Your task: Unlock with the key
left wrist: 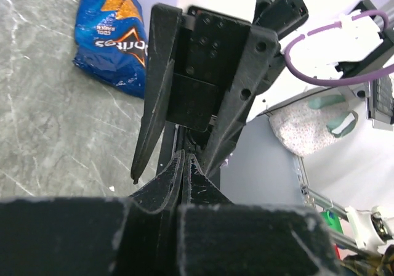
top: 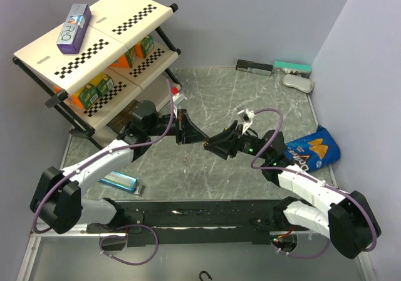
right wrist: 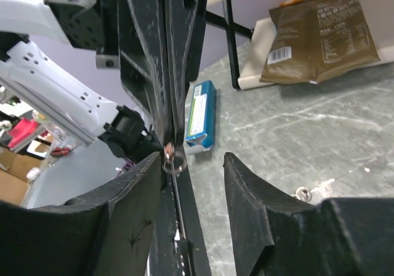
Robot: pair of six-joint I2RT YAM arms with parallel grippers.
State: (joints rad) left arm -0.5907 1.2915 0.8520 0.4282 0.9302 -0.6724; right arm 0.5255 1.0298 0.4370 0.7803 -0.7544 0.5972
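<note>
Key: a small metal piece with a ring (right wrist: 173, 162), held up above the middle of the table (top: 263, 105); it is too small to make out the blade.
Left gripper: (left wrist: 184, 158) the fingers are pressed tight together, with the key pinched at their very tips. It reaches in from the left and points right at the other gripper.
Right gripper: (right wrist: 194, 162) the fingers are about half open with the key's ring between them. It faces the left gripper tip to tip. The key sits just beside its own left finger, and I cannot tell whether they touch.
Loose piece: a small ringed metal bit (right wrist: 301, 193) lies on the table just near of the two grippers. I cannot tell what it is.
Blue box: (top: 119, 182) lies flat at the near left, beside the left arm.
Chip bag: (top: 313, 150) blue, on the right, next to the right arm.
Shelf rack: (top: 37, 52) stands at the far left. A purple box (top: 73, 27) lies on top, green-and-orange cartons (top: 97, 88) stand on the middle level, and a brown pouch (right wrist: 320, 32) lies lower down.
Far edge: a black bar (top: 254, 66), a teal block (top: 292, 66) and a pale case (top: 297, 82) sit close together at the far right.
</note>
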